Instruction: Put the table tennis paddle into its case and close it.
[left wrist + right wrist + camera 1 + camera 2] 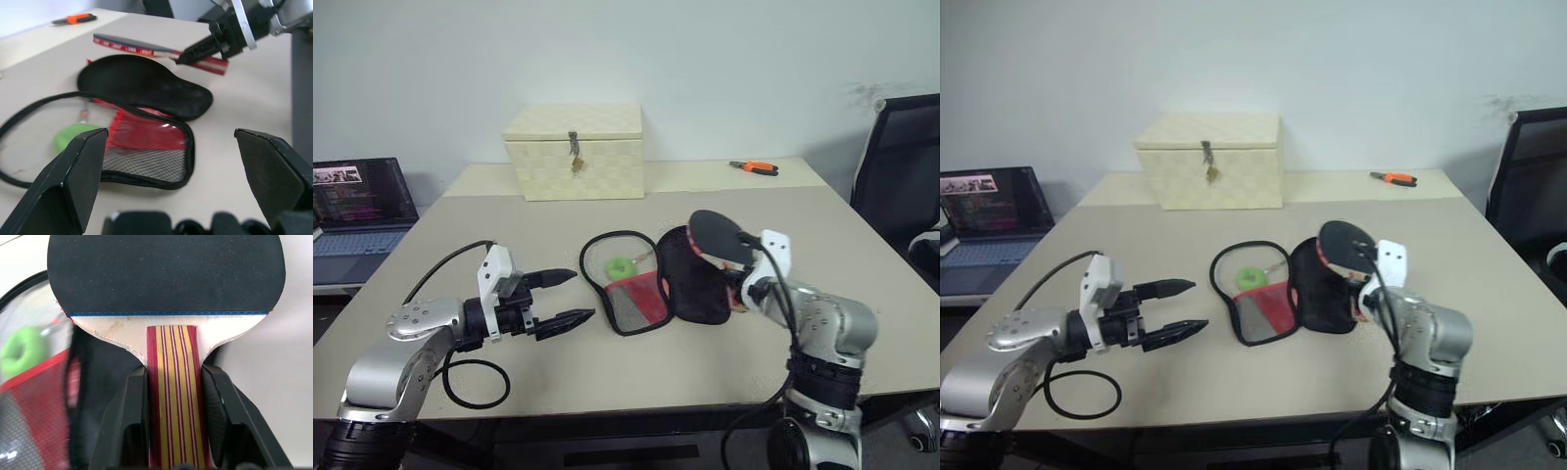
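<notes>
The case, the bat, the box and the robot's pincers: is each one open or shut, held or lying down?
case: unzipped, lying open on the table.
table tennis paddle: held by its handle, up above the case.
right pincer: shut on the paddle's handle.
left pincer: open, holding nothing.
cream box: lid down, latch hanging at the front.
laptop: open, screen lit.

My left gripper hovers with fingers spread wide, pointing right; my right gripper raised, fingers clamped on paddle handle.
</notes>
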